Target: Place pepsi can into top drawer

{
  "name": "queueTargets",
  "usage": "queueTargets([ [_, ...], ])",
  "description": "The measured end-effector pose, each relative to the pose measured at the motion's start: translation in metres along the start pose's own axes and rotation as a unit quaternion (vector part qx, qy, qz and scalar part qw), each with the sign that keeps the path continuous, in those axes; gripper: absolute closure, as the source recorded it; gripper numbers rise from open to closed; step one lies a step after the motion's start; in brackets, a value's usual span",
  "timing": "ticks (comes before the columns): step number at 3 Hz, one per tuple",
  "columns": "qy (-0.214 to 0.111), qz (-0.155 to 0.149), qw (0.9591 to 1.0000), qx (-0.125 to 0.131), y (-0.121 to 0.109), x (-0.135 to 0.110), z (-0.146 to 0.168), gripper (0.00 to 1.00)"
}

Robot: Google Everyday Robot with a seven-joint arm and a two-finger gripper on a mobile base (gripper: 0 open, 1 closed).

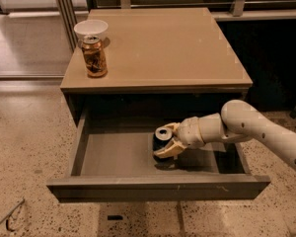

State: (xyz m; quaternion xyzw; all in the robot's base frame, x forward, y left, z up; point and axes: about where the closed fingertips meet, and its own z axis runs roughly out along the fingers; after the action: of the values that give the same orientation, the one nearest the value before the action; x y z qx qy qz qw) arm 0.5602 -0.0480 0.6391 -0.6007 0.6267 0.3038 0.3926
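Observation:
The top drawer stands pulled out from the cabinet, its grey floor showing. The pepsi can, dark with a silver top, stands upright on the drawer floor right of the middle. My gripper reaches in from the right inside the drawer. Its pale fingers sit on either side of the can, around its body.
A brown-and-gold patterned can stands on the cabinet top at the left, with a white bowl right behind it. A metal post rises at the back left. Speckled floor surrounds the cabinet.

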Motion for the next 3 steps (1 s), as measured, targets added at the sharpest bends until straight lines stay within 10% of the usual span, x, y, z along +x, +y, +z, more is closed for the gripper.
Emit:
queueTargets([
  [3,0.0,0.0,1.0,0.0,0.0001,0.0,0.0001,0.0],
])
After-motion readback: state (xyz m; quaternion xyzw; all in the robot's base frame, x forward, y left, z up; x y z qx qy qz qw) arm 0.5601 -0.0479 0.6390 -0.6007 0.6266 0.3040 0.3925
